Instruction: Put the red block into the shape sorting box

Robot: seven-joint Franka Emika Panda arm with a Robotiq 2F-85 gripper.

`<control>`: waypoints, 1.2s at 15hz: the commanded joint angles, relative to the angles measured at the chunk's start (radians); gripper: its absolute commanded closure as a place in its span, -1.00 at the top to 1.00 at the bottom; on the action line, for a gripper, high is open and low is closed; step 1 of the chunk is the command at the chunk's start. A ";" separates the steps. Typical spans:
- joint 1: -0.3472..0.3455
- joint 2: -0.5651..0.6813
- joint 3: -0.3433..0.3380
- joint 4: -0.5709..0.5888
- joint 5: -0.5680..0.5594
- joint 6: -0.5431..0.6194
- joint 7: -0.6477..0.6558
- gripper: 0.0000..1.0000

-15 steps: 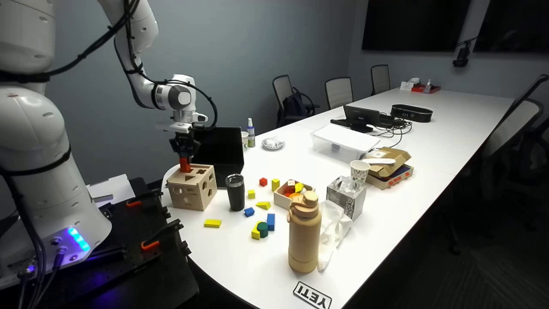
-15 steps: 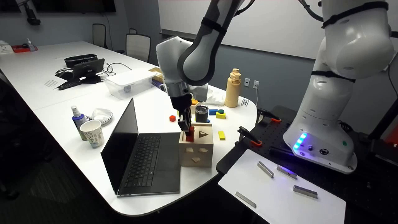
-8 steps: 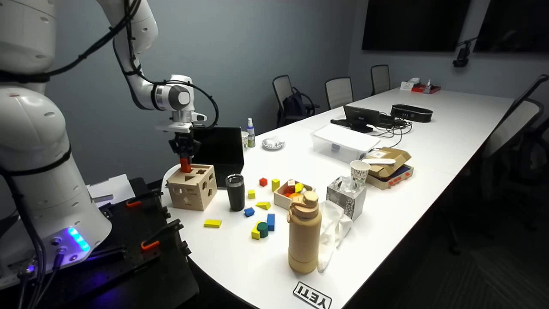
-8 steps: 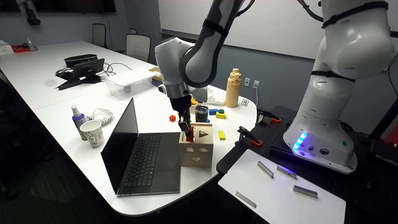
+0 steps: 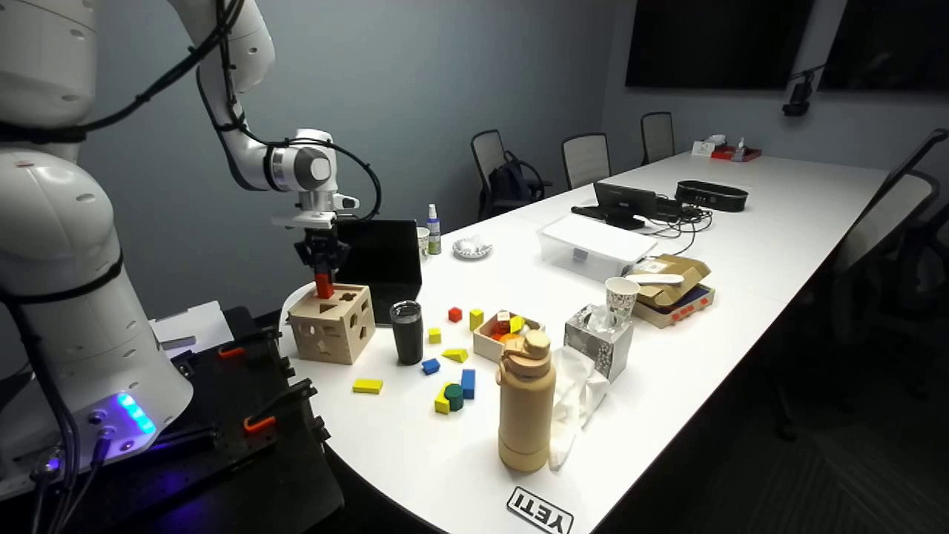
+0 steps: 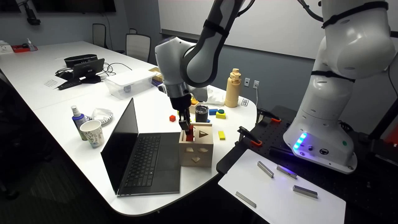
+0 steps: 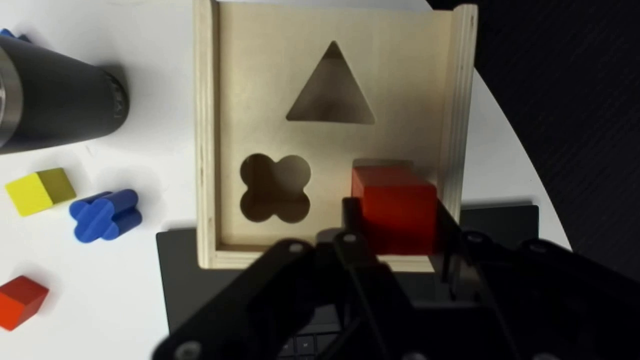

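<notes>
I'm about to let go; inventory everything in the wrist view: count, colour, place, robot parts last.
Shape sorting box: one, light wood, centre
Triangle hole: one, dark, box top
Clover hole: one, dark, box top
Held red block: one, red, box top's lower right, insertion unclear
Tumbler: one, black, upper left
Yellow block: one, yellow, below tumbler
Clover block: one, blue, beside yellow block
Loose red block: one, red, lower left
Cropped block: one, blue, top left corner
Laptop: one, black, bottom
Table: one, white, underneath
Unidentified surface: one, black, upper right
Linkages: several, black, bottom
Fingers: two, black, gripping held red block
</notes>
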 commanded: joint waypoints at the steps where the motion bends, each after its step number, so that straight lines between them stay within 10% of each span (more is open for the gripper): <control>1: 0.009 0.006 -0.008 0.008 -0.014 0.025 -0.007 -0.83; 3: 0.005 0.005 -0.006 0.008 -0.009 0.034 -0.013 0.17; 9: 0.001 0.004 -0.009 0.013 -0.009 0.031 -0.017 0.89; 18: -0.056 -0.104 -0.032 -0.021 0.110 0.027 0.063 1.00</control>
